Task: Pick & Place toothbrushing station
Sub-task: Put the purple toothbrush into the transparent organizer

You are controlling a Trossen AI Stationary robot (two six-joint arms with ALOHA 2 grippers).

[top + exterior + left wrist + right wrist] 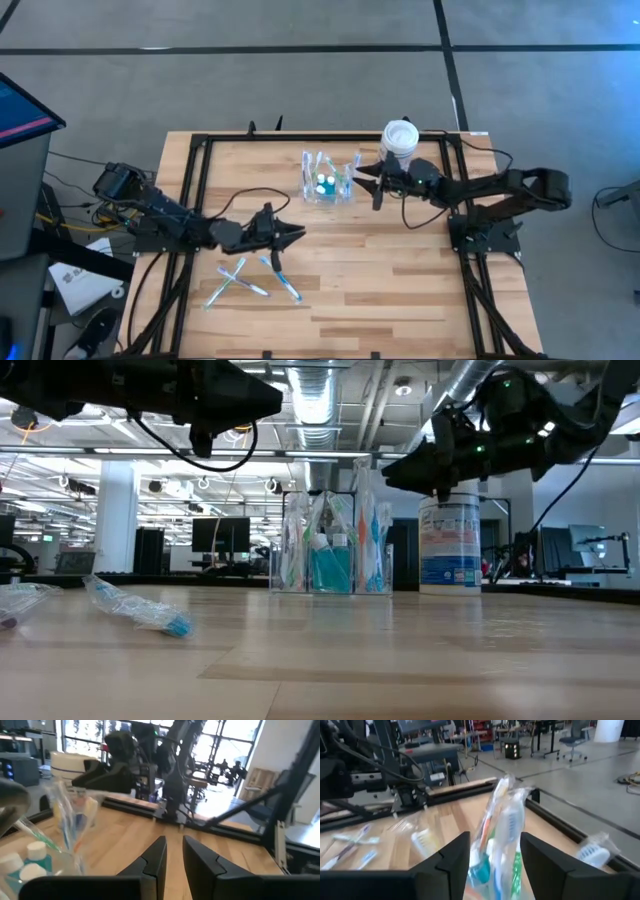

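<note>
Right tool (372, 186), fingers standing apart and empty, is hovering just beside the toothbrushing station (327, 179) at the worktop's (400, 270) far middle, station lying straight ahead of it, while the nearly closed left tool (292, 234) is waiting farther off.

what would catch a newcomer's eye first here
The clear toothbrushing station, stuffed with wrapped toothbrushes, stands at the table's far middle, with the right gripper open just beside it. A white jar stands behind that gripper, and loose wrapped toothbrushes lie near the front, below the left gripper.
</note>
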